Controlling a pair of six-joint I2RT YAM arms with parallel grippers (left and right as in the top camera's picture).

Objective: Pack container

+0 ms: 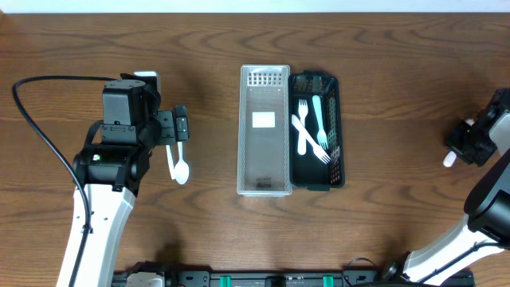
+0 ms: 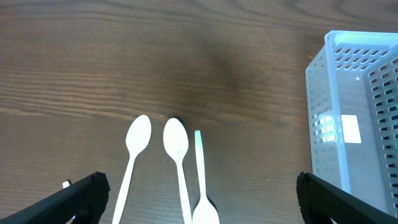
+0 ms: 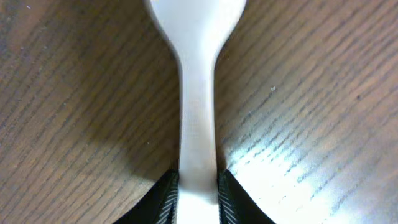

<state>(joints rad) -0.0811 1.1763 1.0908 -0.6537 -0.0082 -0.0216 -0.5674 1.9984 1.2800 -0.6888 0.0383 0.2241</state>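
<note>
Centrally on a brown wooden worktop (image 1: 398, 64) stand two long, narrow baskets side by side, touching along their long sides. The one on the left is a clear basket (image 1: 264, 131) with perforated walls; nothing lies inside it. The one on the right is a dark basket (image 1: 337, 135) holding several pale plastic forks (image 1: 307, 137), which lie crossed over one another.

Well to the left of the baskets, the left hand (image 1: 179, 127) hangs over the worktop with its fingers (image 2: 68, 199) spread wide and gripping nothing. Below and between them, in the left wrist view, three white utensils lie close together on the wood. Two are spoons (image 2: 177, 155) with their bowls pointing away from the camera. The third utensil (image 2: 200, 168) lies the other way round, its thin handle pointing away and its rounded end nearest the camera.

At the far right edge of the worktop, well apart from the baskets, the right hand (image 1: 462, 149) is down at the wood. Its fingers (image 3: 163, 196) are narrow and press on both sides of the handle of a white utensil (image 3: 198, 93). That handle lies flat on the worktop. Its head is cut off by the frame, so I cannot tell whether it is a spoon or a fork.
</note>
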